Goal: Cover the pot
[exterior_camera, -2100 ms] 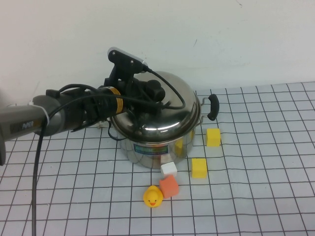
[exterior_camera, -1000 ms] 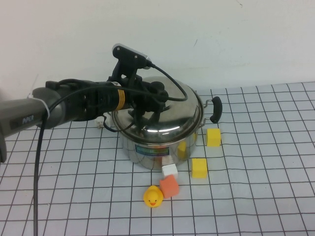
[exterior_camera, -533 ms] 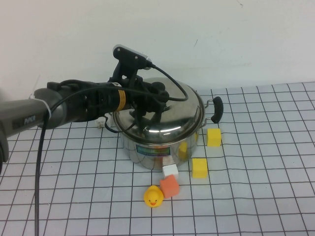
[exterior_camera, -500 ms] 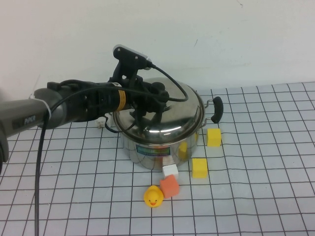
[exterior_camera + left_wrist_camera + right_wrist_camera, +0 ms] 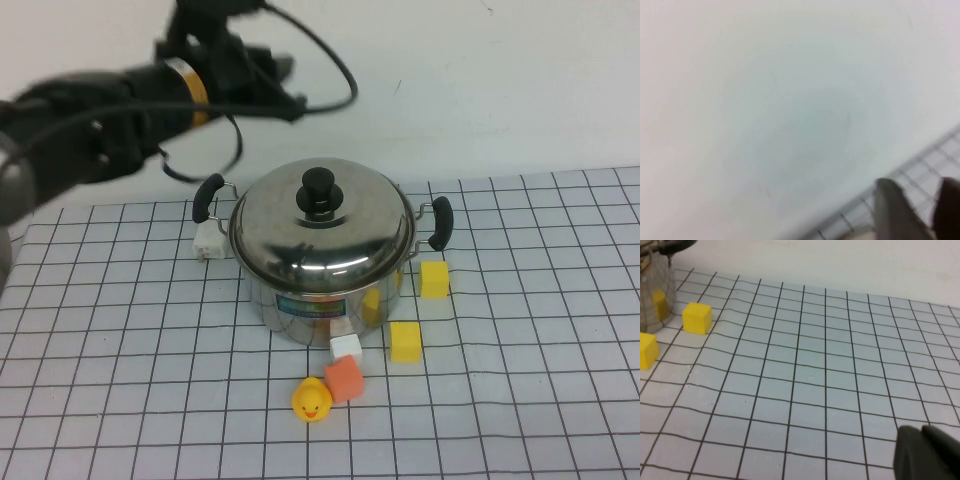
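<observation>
The lid (image 5: 320, 215) sits on the pot (image 5: 322, 300). My left end effector (image 5: 285, 85) is up high, empty, fingers slightly apart. My right end effector (image 5: 930, 452), low over the desk (image 5: 830, 370), looks clenched.

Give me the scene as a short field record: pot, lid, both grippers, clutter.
pot: upright on grid mat
lid: seated on pot, knob up
left gripper: raised above pot, holding nothing, clear of lid
right gripper: low over bare mat, right of pot
clutter: two yellow blocks, white block, orange block, duck in front of pot
</observation>
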